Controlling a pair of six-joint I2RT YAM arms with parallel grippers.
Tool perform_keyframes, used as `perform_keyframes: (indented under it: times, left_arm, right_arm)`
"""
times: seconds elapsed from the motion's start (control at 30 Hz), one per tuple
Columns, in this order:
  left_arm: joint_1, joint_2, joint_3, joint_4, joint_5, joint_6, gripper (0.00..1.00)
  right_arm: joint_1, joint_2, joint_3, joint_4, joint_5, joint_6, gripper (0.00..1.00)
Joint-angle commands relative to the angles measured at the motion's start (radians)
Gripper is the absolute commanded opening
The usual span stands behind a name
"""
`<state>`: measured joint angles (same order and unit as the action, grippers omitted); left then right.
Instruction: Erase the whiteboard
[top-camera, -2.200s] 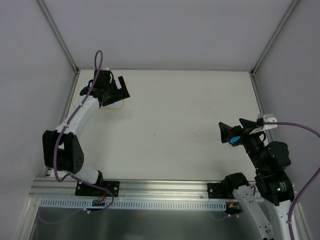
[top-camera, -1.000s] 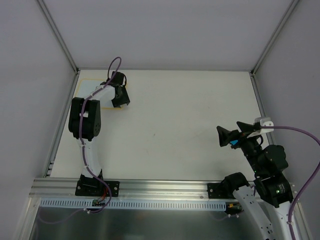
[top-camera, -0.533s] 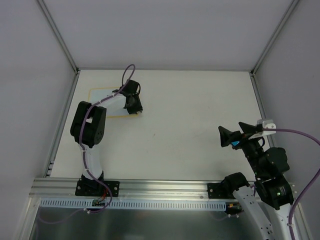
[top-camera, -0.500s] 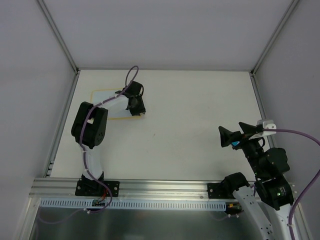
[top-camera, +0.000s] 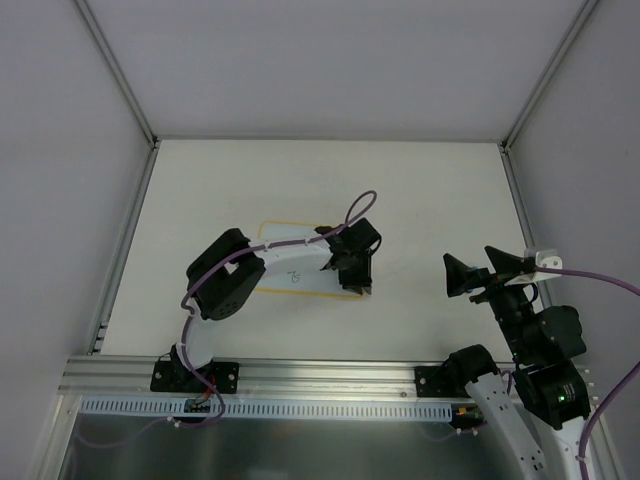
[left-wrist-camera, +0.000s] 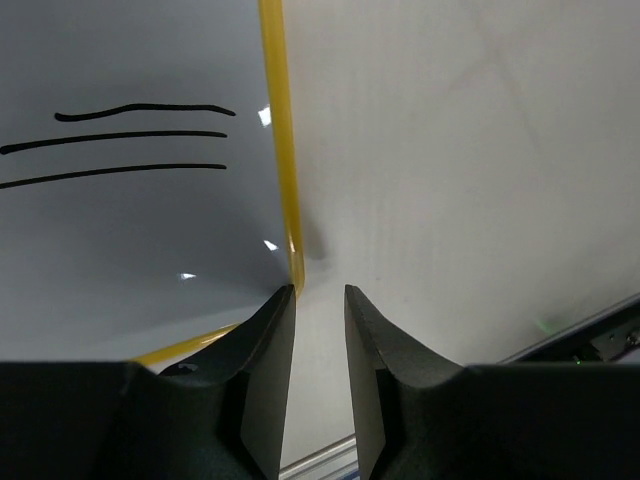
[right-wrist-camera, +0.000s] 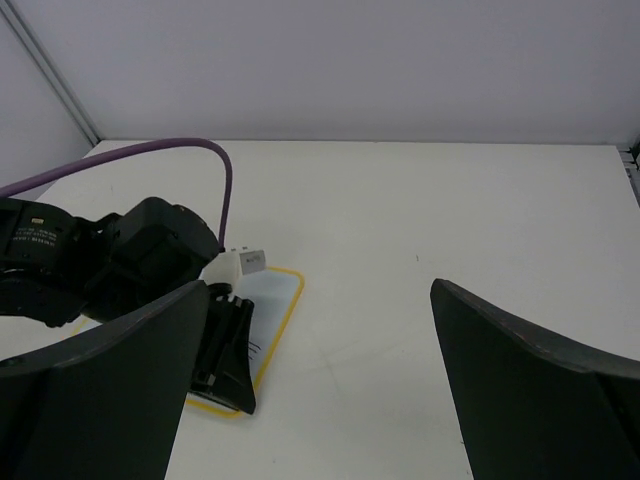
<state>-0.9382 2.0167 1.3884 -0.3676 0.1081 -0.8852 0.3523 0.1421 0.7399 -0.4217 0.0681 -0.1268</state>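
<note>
The whiteboard (top-camera: 290, 277), white with a yellow border and a small black sketch, lies flat near the table's middle. In the left wrist view the whiteboard (left-wrist-camera: 140, 230) shows three black lines (left-wrist-camera: 130, 140). My left gripper (top-camera: 356, 280) points down at its near right corner. The jaws of the left gripper (left-wrist-camera: 320, 292) stand a narrow gap apart with bare table between them, and the left fingertip (left-wrist-camera: 280, 305) covers the board's corner. My right gripper (top-camera: 467, 257) hovers wide open at the right, holding nothing. The right wrist view shows the whiteboard (right-wrist-camera: 276, 298) under the left gripper (right-wrist-camera: 232, 395).
A purple cable (top-camera: 352, 208) loops above the left wrist. An aluminium rail (top-camera: 320, 375) runs along the near edge. Grey enclosure walls and metal posts (top-camera: 118, 70) bound the table on three sides.
The left arm has swept from the far left corner toward the middle, and the whiteboard has come with it. Its jaws have narrowed. The right arm has barely shifted.
</note>
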Motion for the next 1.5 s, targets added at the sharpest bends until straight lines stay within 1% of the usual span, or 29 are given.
perform_keyframes:
  times: [0.0,0.13,0.23,0.33,0.4,0.47,0.53,0.6,0.63,0.67,0.7,0.77,0.8,0.83,0.87,0.9,0.93,0.97,1.0,1.03,1.07,1.1,1.13,1.17,1.2,1.23,1.33,1.4,1.47]
  left_arm:
    - [-0.085,0.052,0.099,-0.044,0.024,-0.089,0.27]
    - [-0.109,0.071,0.136,-0.045,0.031,-0.101,0.29]
    - [-0.106,0.037,0.133,-0.044,-0.004,-0.080,0.33]
    - [-0.094,-0.013,0.143,-0.045,-0.018,-0.051,0.42]
    - [-0.085,-0.060,0.149,-0.045,-0.030,-0.025,0.49]
    - [-0.062,-0.102,0.140,-0.045,-0.054,0.015,0.54]
    - [-0.036,-0.171,0.106,-0.047,-0.068,0.054,0.61]
    - [0.019,-0.249,0.046,-0.047,-0.073,0.078,0.65]
    - [0.041,-0.280,0.023,-0.047,-0.071,0.103,0.68]
    - [0.064,-0.308,-0.003,-0.047,-0.071,0.118,0.70]
    - [0.112,-0.370,-0.059,-0.047,-0.068,0.129,0.71]
    - [0.165,-0.435,-0.116,-0.047,-0.056,0.170,0.77]
    - [0.220,-0.497,-0.170,-0.047,-0.041,0.183,0.80]
    - [0.246,-0.528,-0.193,-0.048,-0.032,0.218,0.82]
    - [0.274,-0.556,-0.218,-0.050,-0.019,0.236,0.86]
    - [0.301,-0.609,-0.241,-0.050,-0.007,0.255,0.87]
    - [0.356,-0.637,-0.285,-0.053,0.019,0.284,0.87]
    - [0.384,-0.660,-0.308,-0.057,0.033,0.298,0.87]
    - [0.410,-0.709,-0.349,-0.059,0.044,0.311,0.89]
    - [0.458,-0.736,-0.368,-0.063,0.063,0.340,0.89]
    - [0.479,-0.757,-0.385,-0.070,0.067,0.356,0.91]
    - [0.498,-0.800,-0.402,-0.079,0.064,0.370,0.94]
    - [0.512,-0.820,-0.431,-0.085,0.059,0.397,0.95]
    - [0.530,-0.838,-0.445,-0.091,0.041,0.407,0.95]
    - [0.533,-0.872,-0.462,-0.102,0.038,0.411,0.95]
    - [0.535,-0.889,-0.468,-0.108,0.041,0.429,0.96]
    - [0.538,-0.944,-0.476,-0.151,0.030,0.485,0.96]
    - [0.538,-0.963,-0.473,-0.178,-0.001,0.523,0.99]
    - [0.538,-0.987,-0.473,-0.202,-0.018,0.571,0.99]
  right_arm:
    - [0.011,-0.010,0.004,0.041,0.029,-0.016,0.99]
    - [0.011,-0.009,0.003,0.038,0.032,-0.019,0.99]
    - [0.013,-0.006,0.003,0.037,0.039,-0.020,0.99]
    - [0.014,0.014,0.006,0.032,0.051,-0.013,0.99]
    - [0.013,0.053,0.021,0.012,0.061,-0.004,0.99]
    - [0.014,0.089,0.036,-0.008,0.081,0.007,0.99]
    - [0.014,0.154,0.064,-0.049,0.105,0.030,0.99]
    - [0.014,0.201,0.081,-0.092,0.139,0.041,0.99]
    - [0.014,0.256,0.098,-0.110,0.159,0.074,0.99]
    - [0.014,0.290,0.110,-0.132,0.238,0.107,0.99]
    - [0.014,0.325,0.122,-0.173,0.254,0.122,0.99]
    - [0.013,0.424,0.148,-0.199,0.253,0.125,0.99]
    - [0.011,0.453,0.153,-0.221,0.263,0.165,0.99]
    - [0.008,0.508,0.160,-0.233,0.281,0.194,0.99]
    - [0.005,0.533,0.162,-0.241,0.320,0.220,0.99]
    - [-0.001,0.556,0.161,-0.250,0.338,0.260,0.99]
    - [-0.015,0.580,0.161,-0.256,0.361,0.279,0.99]
    - [-0.028,0.626,0.165,-0.259,0.383,0.291,0.99]
    - [-0.079,0.645,0.168,-0.262,0.380,0.311,0.99]
    - [-0.117,0.666,0.170,-0.265,0.366,0.325,0.99]
    - [-0.162,0.685,0.171,-0.266,0.307,0.335,0.99]
    - [-0.211,0.721,0.168,-0.267,0.283,0.352,0.99]
    - [-0.311,0.743,0.164,-0.267,0.257,0.381,0.99]
    - [-0.352,0.760,0.159,-0.266,0.216,0.394,0.99]
    - [-0.440,0.798,0.151,-0.264,0.205,0.406,0.99]
    - [-0.475,0.821,0.150,-0.265,0.197,0.417,0.99]
    - [-0.541,0.916,0.154,-0.264,0.177,0.429,0.99]
    - [-0.552,0.961,0.154,-0.262,0.194,0.464,0.98]
    - [-0.555,1.022,0.141,-0.255,0.191,0.489,0.87]
